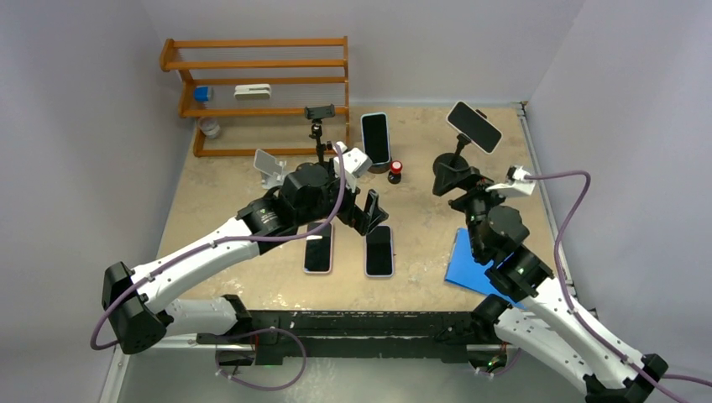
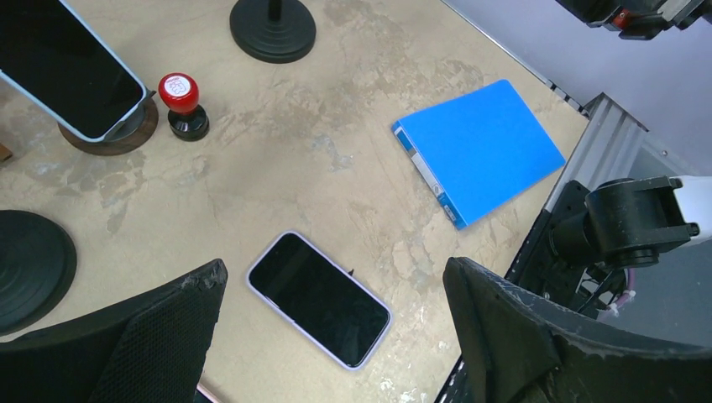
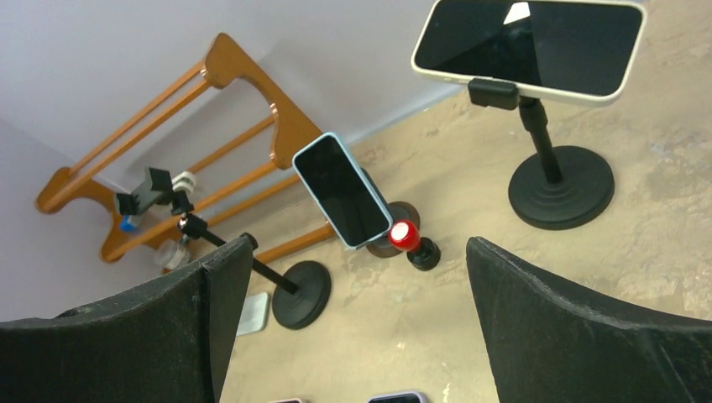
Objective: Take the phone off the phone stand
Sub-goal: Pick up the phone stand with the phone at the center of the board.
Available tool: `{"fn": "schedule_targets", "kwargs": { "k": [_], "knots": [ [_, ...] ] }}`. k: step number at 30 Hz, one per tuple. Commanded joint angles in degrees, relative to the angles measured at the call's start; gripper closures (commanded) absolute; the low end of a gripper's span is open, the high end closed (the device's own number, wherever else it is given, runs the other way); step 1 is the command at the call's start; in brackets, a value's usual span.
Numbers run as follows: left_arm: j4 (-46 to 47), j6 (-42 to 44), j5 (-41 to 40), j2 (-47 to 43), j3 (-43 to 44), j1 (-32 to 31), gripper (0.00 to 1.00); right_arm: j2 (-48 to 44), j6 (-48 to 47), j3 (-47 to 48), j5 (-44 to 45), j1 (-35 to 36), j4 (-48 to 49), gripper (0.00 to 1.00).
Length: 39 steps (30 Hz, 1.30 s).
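A white-cased phone [image 1: 474, 126] sits clamped crosswise on a black pole stand [image 1: 458, 158] at the back right. In the right wrist view the same phone [image 3: 529, 46] is above its round base [image 3: 561, 186]. My right gripper [image 3: 359, 252] is open and empty, high above the table. A blue-cased phone [image 1: 376, 138] leans on a round wooden stand [image 2: 109, 138]. My left gripper [image 1: 363, 217] hangs open and empty over a lilac-cased phone [image 2: 319, 298] lying flat on the table.
A pink-cased phone [image 1: 318, 249] lies flat beside the lilac one. A red-topped stamp [image 1: 395, 172], an empty clamp stand [image 1: 319, 113], a white folding stand [image 1: 269, 164] and a wooden rack [image 1: 256, 84] are at the back. A blue binder [image 1: 470, 264] lies near my right arm.
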Motion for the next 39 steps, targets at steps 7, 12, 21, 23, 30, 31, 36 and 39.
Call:
{"fn": "schedule_targets", "kwargs": {
  "k": [7,12,21,23,30,31,36,39],
  "knots": [
    [2.75,1.25,-4.01,-3.43,-2.81,-2.18,0.0,11.68,-0.95,10.32,-6.21,-2.78,3.67,0.01],
    [1.64,2.13,-9.28,-3.79,-2.72,-5.89,0.01,12.78,6.21,10.65,-16.42,-11.81,7.43,0.01],
    [1.14,3.87,-17.1,-5.37,-2.89,-9.97,0.01,8.26,29.72,-5.05,-40.31,-36.93,22.38,0.02],
    [0.97,3.97,-18.94,-5.56,-2.83,-10.65,0.01,5.24,33.87,-10.42,-36.96,-38.54,26.62,0.01],
    [0.57,4.23,-22.31,-6.17,-2.79,-11.71,0.0,5.29,36.76,-17.68,-39.48,-43.35,33.07,0.02],
    [0.46,4.24,-22.57,-6.19,-2.81,-11.73,0.0,6.15,36.47,-17.93,-40.75,-44.33,34.34,0.02],
    [0.13,4.32,-23.69,-5.86,-2.75,-11.91,0.0,10.98,41.16,-22.26,-47.22,-49.0,49.3,0.04],
    [0.0,4.32,-23.97,-5.76,-2.65,-11.91,0.0,16.15,43.84,-23.0,-48.47,-49.87,56.06,0.05]
  ]
}}
